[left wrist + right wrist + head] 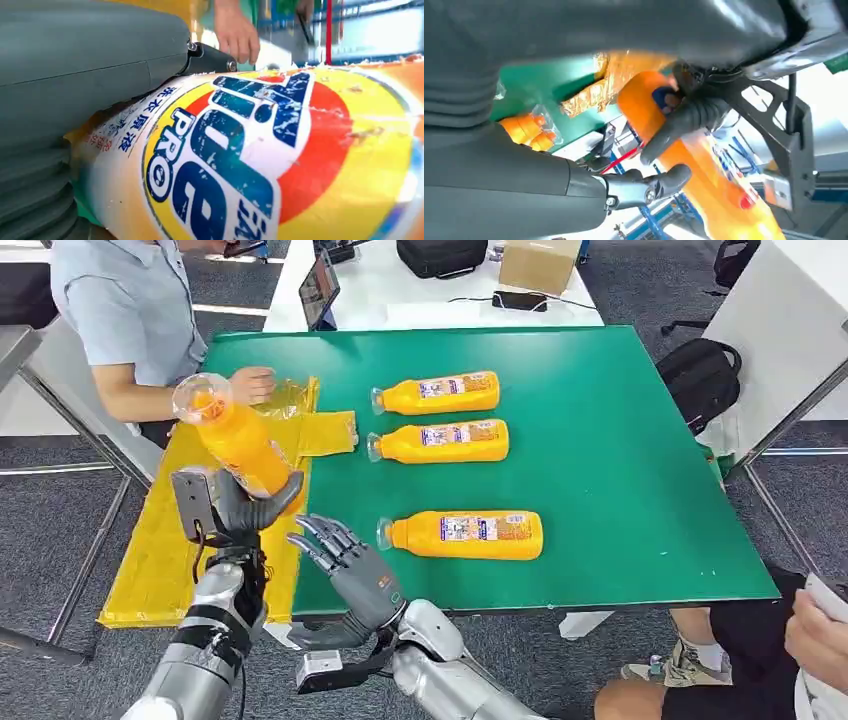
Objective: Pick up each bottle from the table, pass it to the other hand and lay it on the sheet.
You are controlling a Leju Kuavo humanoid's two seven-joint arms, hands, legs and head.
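The green-topped desk (620, 470) fills the middle of the head view. Along its left edge a crinkled yellow plastic sheet (170, 540) runs from the upper left of the desk down to the lower left, hanging a little over the near corner. A person in a light blue shirt (125, 300) sits at the upper left of the frame, one hand (252, 384) resting on the far end of the sheet.

Three orange plastic bottles with white-and-blue labels lie on their sides on the desk, necks pointing left: the far bottle (440, 393) in the upper middle, the middle bottle (442, 441) just below it, and the near bottle (468, 535) lower down, well apart from the other two.

A fourth orange bottle (235, 440) is held above the sheet at the left of the frame, tilted, its clear neck end up and to the left. The left hand (245, 505) grips its lower end: dark fingers (275, 500) wrap around the body from the lower left side, and the left wrist view shows the printed label (235, 160) pressed close against the grey palm cover.

The right hand (350, 565) sits at lower middle, just right of the left hand, its fingers (320, 535) spread apart and holding nothing, their tips near the held bottle's base but apart from it.
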